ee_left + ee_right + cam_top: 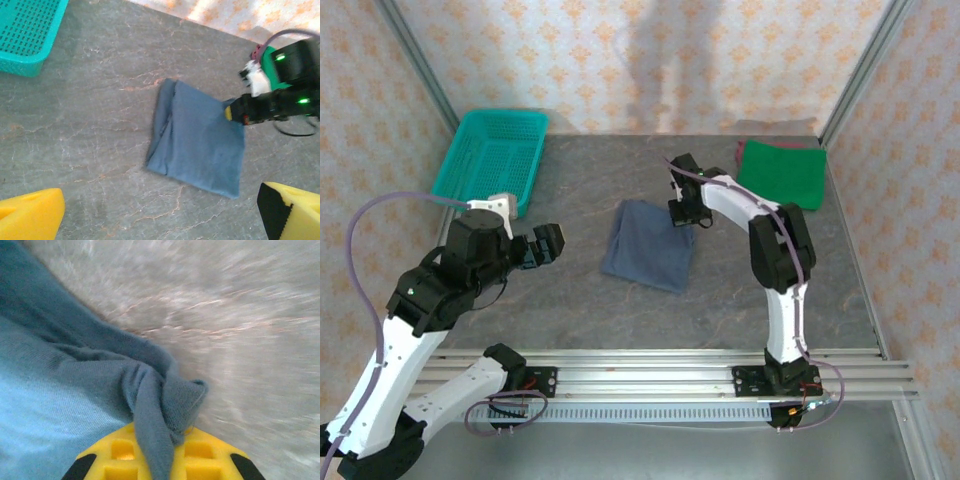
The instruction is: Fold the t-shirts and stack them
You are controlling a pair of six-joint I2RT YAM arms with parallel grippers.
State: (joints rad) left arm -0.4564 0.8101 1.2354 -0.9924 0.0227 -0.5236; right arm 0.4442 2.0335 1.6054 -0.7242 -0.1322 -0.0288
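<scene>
Showing 1 slate-blue t-shirt (646, 246), 1 green t-shirt (782, 172), 1 teal basket (495, 158).

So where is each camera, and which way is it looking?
Top: high behind the robot, looking down at the table, basket, blue shirt, green shirt; left arm and right arm show.
Left wrist: on the left arm, looking down at the blue shirt; yellow left fingers in the bottom corners.
Right wrist: on the right arm, close above the blue shirt's corner, pinched at the yellow right fingers.
Shared: top and left wrist both show the right gripper at the blue shirt's edge.
</scene>
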